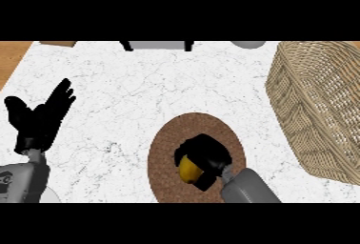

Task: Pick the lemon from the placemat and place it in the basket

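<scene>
- The marble counter (141, 86) filled the view, pale and veined, giving the whole job one flat working surface.
- The wicker basket (320, 105) sat at the right, running from the far edge toward the near side, its open top within reach of the working arm, which looked like the reason that arm took the pick.
- The round brown placemat (169, 143) lay near centre, just left of the basket but apart from it, so the carry ahead looked short.
- The left hand (42, 119) rested at the left edge, fingers straight and up, holding nothing, well clear of the action.
- The right hand (205, 159) was down over the placemat, fingers curled round the fruit from above, a wrap suited to something round that could roll.
- The lemon (187, 170) showed as a good rounded patch of yellow between the thumb and fingers, on or barely above the mat; I couldn't tell which. Lifting seemed the next step.
</scene>
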